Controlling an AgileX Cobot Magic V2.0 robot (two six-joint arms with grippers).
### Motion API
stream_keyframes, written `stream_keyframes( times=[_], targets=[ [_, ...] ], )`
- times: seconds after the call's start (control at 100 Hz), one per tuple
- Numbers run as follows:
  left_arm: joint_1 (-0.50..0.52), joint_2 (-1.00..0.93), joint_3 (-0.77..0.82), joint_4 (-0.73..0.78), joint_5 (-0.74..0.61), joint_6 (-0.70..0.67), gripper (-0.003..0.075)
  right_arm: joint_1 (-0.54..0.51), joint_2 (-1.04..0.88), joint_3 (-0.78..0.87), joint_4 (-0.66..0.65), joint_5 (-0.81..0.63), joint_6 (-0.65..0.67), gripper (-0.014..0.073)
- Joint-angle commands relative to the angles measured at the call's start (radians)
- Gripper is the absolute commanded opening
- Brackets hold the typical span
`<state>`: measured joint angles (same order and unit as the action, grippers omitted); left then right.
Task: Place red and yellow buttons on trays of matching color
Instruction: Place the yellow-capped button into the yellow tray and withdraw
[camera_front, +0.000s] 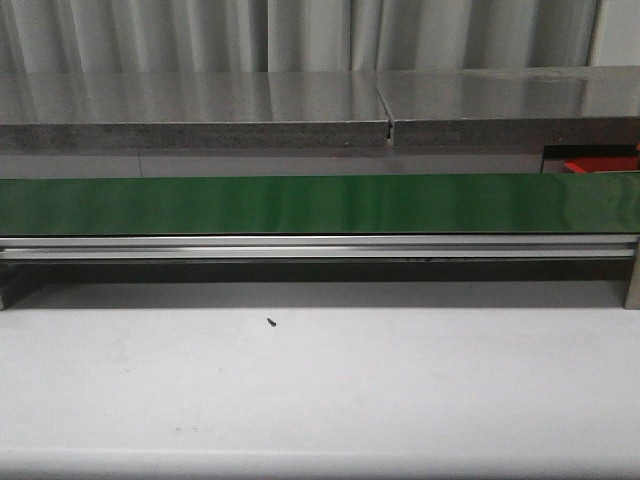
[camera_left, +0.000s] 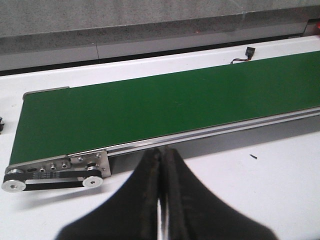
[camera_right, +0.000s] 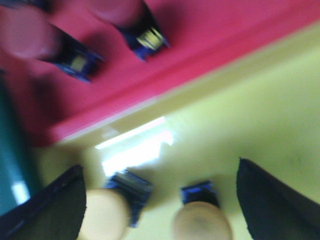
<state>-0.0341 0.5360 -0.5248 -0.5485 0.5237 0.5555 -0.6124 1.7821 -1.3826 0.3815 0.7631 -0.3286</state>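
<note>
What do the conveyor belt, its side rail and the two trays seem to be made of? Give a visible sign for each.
Conveyor belt: probably rubber or PVC, matte green, soft sheen.
Side rail: likely aluminium, silvery and brushed.
Red tray and yellow tray: possibly glossy plastic, uniform colour with glare, though blurred.

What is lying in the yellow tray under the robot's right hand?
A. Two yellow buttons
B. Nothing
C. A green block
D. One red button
A: the right wrist view shows two yellow buttons on the yellow tray, between the open jaws.
</note>
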Motion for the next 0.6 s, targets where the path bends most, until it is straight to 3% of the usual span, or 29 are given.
stream_keyframes(
  times=[0.0, 0.24, 0.42, 0.59],
  targets=[
    [-0.008, 0.001, -0.029, -0.028, -0.067, -0.007, -0.0019, 0.056, -0.128, -0.028, 0.032, -0.047, -0.042, 0.0614],
    [-0.008, 0.001, -0.029, -0.041, -0.067, -0.007, -0.0019, 0.275, -0.367, 0.040, 0.032, -0.070, -0.083, 0.0614],
    [-0.008, 0.001, -0.029, -0.051, -0.067, -0.007, -0.0019, 0.450, -0.589, 0.247, 0.031, -0.159, -0.101, 0.0614],
    [-0.008, 0.001, -0.029, -0.051, -0.067, -0.007, -0.0019, 0.545, -0.808, 0.473, 0.031, -0.204, -0.101, 0.0598]
  ],
)
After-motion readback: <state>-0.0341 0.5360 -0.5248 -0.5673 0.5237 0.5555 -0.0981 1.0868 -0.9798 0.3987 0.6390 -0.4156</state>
